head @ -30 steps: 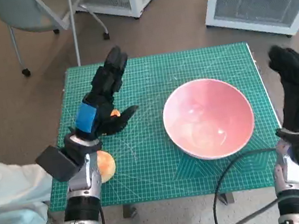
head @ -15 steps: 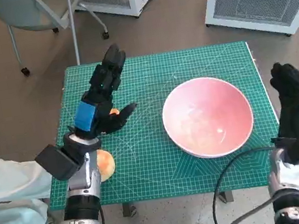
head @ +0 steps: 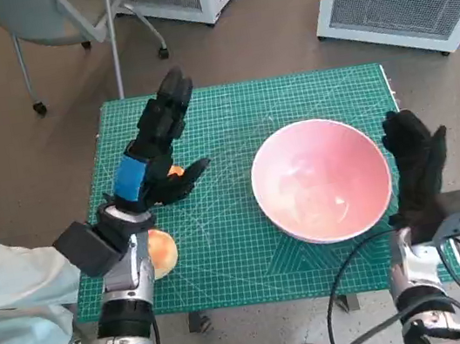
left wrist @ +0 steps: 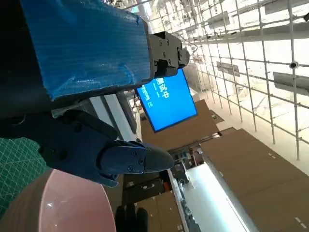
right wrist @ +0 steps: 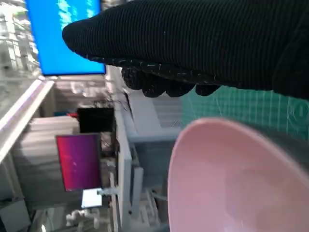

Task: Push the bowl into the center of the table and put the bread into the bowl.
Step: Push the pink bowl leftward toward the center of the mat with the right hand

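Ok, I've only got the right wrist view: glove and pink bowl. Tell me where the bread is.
Observer: The bread lies near the table's left front edge, partly hidden by the left forearm.
Operator: Give me the left hand.
Observer: The left hand hovers over the green mat beyond the bread, fingers stretched out, not gripping it.
Operator: Now place the bowl.
Observer: The pink bowl sits right of the mat's centre, the right hand beside its right rim.

A wide, shallow pink bowl (head: 321,181) stands upright on the green mat (head: 252,248) covering the desk, right of the mat's middle, its glossy inside holding nothing. The bread (head: 162,252), a round golden-brown bun, lies near the mat's left edge, well apart from the bowl.
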